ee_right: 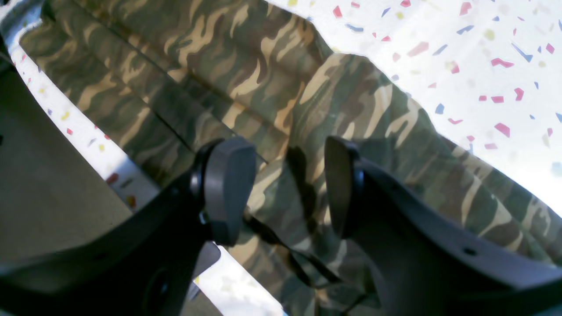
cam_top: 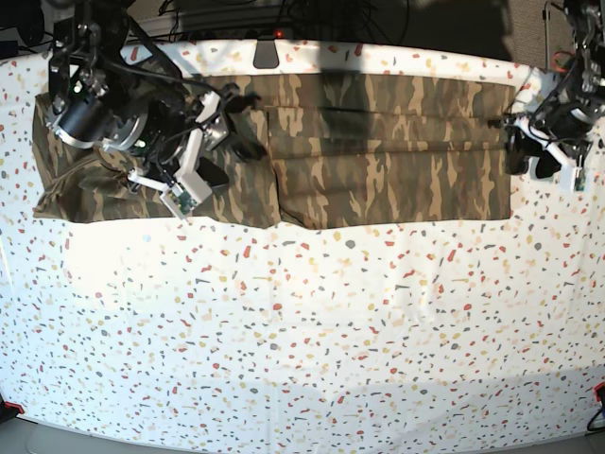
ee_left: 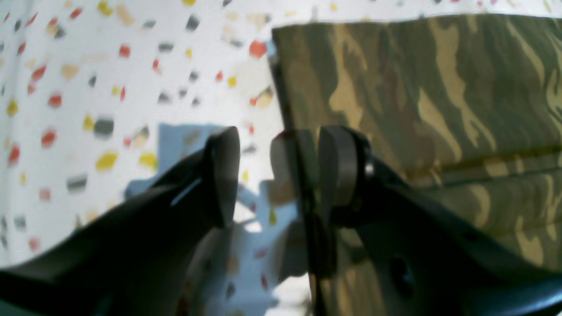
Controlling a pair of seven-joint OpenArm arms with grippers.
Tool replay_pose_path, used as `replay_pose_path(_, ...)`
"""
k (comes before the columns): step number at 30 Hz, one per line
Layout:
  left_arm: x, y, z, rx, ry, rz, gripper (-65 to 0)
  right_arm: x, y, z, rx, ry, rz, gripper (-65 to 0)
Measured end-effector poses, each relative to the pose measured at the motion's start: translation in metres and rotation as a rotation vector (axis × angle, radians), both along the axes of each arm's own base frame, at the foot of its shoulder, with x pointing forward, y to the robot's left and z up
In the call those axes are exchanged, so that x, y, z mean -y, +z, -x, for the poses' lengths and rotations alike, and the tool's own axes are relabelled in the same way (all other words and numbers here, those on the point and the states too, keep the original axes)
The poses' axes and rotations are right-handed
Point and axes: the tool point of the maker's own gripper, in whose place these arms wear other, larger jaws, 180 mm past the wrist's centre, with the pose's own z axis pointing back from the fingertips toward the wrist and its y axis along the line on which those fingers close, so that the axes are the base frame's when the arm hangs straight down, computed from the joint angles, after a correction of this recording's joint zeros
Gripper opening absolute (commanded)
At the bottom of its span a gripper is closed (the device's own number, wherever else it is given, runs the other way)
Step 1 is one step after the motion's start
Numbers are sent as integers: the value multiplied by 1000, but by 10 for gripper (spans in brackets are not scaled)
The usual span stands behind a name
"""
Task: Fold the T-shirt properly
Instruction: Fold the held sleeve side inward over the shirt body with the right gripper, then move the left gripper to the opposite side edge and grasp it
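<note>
Now the T-shirt [cam_top: 378, 161] lies folded into a long band across the far part of the speckled bench [cam_top: 302, 331].

Both grippers stand open with nothing between their jaws. In the base view the left gripper [ee_left: 279, 175] hangs over the band's right end, one finger over the cloth edge, the other over bare bench. The right gripper [ee_right: 290, 188] hangs above the camouflage cloth toward the band's left end, where the fabric overlaps in layers.

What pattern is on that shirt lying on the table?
Camouflage: olive green, brown and tan streaks on the shirt. The right wrist view shows it best.
</note>
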Motion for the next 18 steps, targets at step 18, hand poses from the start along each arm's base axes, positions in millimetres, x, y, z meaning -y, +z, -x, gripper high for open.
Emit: replay_pose_path(18,10,-21,36,-9,84,502,-364,10,7,-8,35,-38,-11,-348)
